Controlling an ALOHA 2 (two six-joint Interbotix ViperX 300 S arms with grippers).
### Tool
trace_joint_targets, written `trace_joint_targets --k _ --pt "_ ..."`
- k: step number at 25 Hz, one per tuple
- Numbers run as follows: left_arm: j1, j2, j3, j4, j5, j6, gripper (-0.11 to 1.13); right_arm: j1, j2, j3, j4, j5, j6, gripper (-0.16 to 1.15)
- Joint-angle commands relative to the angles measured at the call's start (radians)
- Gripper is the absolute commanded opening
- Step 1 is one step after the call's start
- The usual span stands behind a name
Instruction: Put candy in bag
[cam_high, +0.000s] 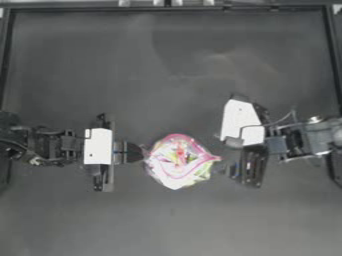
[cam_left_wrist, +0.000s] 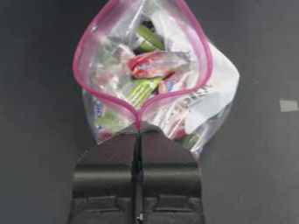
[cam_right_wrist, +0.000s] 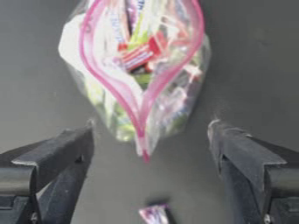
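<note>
Closest to the overhead camera are the two arms; left gripper (cam_high: 137, 152) comes in from the left and is pinched onto the left end of the bag (cam_high: 179, 161), which sits mid-table with its pink seal pulled into an open loop; right gripper (cam_high: 242, 169) is just beside the bag's right end, not touching it; can't pick out the candy from up here, the right gripper covers it.

Left wrist view: jaws are clamped tight together on the seal strip of the bag (cam_left_wrist: 146, 74) right where the two sides meet; mouth gapes wide above that; inside you can see a pile of wrapped sweets, red, green, white ones.

Right wrist view: right gripper (cam_right_wrist: 151, 151) has its jaws spread wide with nothing between them; bag (cam_right_wrist: 140, 65) is ahead with the near tip of its seal pointing back at the gripper; candy (cam_right_wrist: 154, 214) lies on the table close in, between the jaws and short of the bag.

My guess on handling: candy is tiny, light and slippery in that wrapper, so pinch across the body, not the twisted ends; bag is floppy crinkly film, so the mouth probably collapses if the left lets go.
</note>
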Motion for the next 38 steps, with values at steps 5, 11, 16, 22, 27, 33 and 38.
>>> trace_joint_targets --k 5,11,16,22,27,33,38 --pt "-0.002 -0.021 -0.006 0.000 -0.005 0.003 0.12 0.006 -0.161 -0.066 0.091 0.192 -0.118 1.02" --pt "-0.002 -0.021 -0.011 -0.002 -0.005 0.003 0.12 0.006 -0.212 -0.094 0.123 0.347 -0.183 1.02" --pt "-0.002 -0.025 -0.009 -0.002 -0.006 0.002 0.12 0.006 -0.261 -0.089 0.147 0.423 -0.212 1.02" --pt "0.000 -0.021 -0.011 -0.002 -0.005 0.002 0.12 0.006 -0.321 -0.048 0.181 0.431 -0.247 1.02" --pt "0.002 -0.025 -0.011 -0.002 -0.005 0.000 0.12 0.015 -0.339 0.009 0.186 0.413 -0.261 1.02" --pt "0.002 -0.021 -0.014 -0.002 -0.005 -0.002 0.12 0.017 -0.330 0.064 0.195 0.344 -0.261 1.02" --pt "0.003 -0.021 -0.015 -0.002 -0.005 -0.002 0.12 0.017 -0.288 0.091 0.207 0.319 -0.261 1.02"
